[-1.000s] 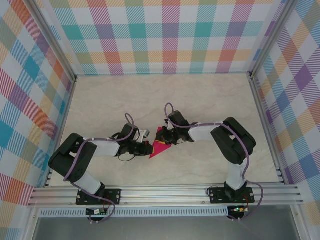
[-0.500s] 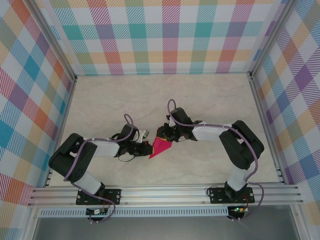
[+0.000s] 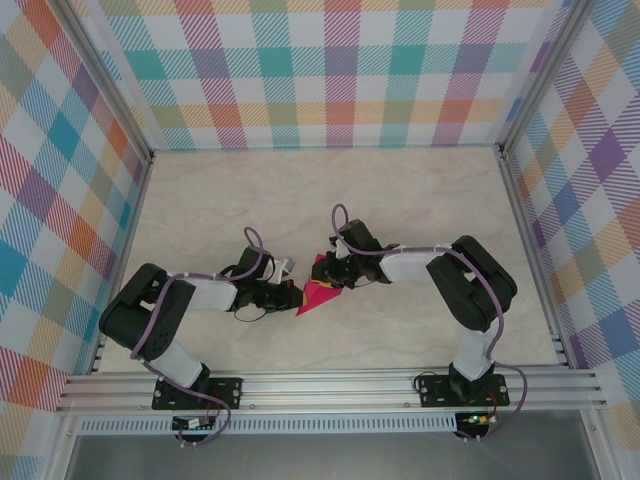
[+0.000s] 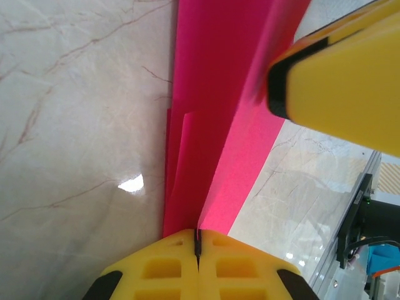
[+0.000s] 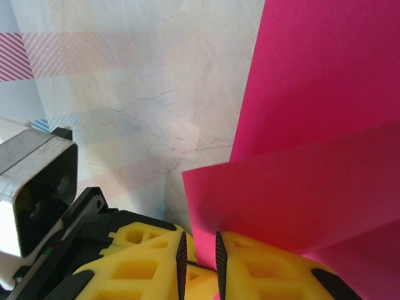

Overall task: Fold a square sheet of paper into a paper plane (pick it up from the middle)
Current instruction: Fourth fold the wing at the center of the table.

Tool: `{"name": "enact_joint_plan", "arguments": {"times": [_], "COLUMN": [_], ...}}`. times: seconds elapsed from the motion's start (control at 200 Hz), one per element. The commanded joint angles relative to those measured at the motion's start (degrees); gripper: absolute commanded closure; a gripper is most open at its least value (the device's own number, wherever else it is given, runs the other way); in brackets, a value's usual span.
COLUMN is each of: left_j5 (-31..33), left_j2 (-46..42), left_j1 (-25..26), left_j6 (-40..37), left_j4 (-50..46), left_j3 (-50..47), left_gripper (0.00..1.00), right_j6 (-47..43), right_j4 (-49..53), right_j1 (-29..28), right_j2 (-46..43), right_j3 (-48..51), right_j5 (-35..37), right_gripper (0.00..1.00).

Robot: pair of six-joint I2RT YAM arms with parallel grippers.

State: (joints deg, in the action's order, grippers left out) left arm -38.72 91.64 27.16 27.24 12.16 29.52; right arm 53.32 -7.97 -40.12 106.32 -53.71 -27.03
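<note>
The magenta sheet of paper point(image 3: 320, 293) lies partly folded on the marble table, between the two arms. My left gripper point(image 3: 297, 293) is shut on its left edge; in the left wrist view the yellow fingertips point(image 4: 197, 240) meet with the paper point(image 4: 212, 94) pinched between them and a crease running away from them. My right gripper point(image 3: 328, 272) is at the paper's upper right edge. In the right wrist view its jaws point(image 5: 199, 256) stand a narrow gap apart, with a raised flap of the paper point(image 5: 312, 125) lying beyond them. One right finger point(image 4: 344, 81) hangs over the sheet.
Aluminium frame rails point(image 3: 330, 385) run along the near edge, and plaid walls point(image 3: 330, 70) close in the other three sides. The marble tabletop point(image 3: 420, 200) spreads out behind the arms. The left arm's camera housing point(image 5: 34, 187) is close beside the right gripper.
The right gripper drifted a little up and right, then came back onto the paper's upper edge. The left gripper kept its grip and shifted slightly.
</note>
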Motion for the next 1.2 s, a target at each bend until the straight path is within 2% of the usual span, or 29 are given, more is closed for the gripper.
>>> {"name": "enact_joint_plan", "arguments": {"times": [0.0,0.235,0.375,0.5,0.665,0.86,1.01,1.195], "left_j5": [-1.52,-1.75,-1.71,-1.15,-3.32,-4.48,-4.35,-4.69], "left_j2": [1.79,2.51,3.64,6.07,9.19,11.26,11.02,11.2], "left_j1": [-0.75,-0.7,-0.95,-1.64,-3.28,-4.15,-4.17,-4.21], "left_j6": [-0.52,-1.12,-1.33,-2.23,-1.25,-0.89,-1.17,-1.23], "left_j4": [-1.63,-3.19,-5.17,-9.69,-9.34,-9.35,-9.72,-9.57], "left_j3": [0.44,1.06,2.04,4.25,4.76,5.11,5.2,5.29], "left_gripper": [1.0,1.0,1.0,1.0,1.0,1.0,1.0,1.0], "right_j6": [0.14,0.8,0.79,-1.26,-2.6,-3.09,-4.11,-1.41], "right_j4": [-0.3,6.12,3.13,6.42,10.98,10.76,9.67,2.42], "right_j1": [0.03,0.17,0.48,0.48,0.57,1.16,1.19,-0.38], "right_j2": [1.19,1.78,1.14,-0.28,0.01,-7.87,-10.61,-6.2], "right_j3": [-2.18,-1.96,-0.84,-2.1,-3.82,-0.49,0.19,-0.69], "right_j5": [-0.17,6.38,4.67,5.41,7.17,10.59,7.14,0.36], "right_gripper": [0.78,0.78,0.77,0.76,0.77,0.75,0.74,0.76]}}
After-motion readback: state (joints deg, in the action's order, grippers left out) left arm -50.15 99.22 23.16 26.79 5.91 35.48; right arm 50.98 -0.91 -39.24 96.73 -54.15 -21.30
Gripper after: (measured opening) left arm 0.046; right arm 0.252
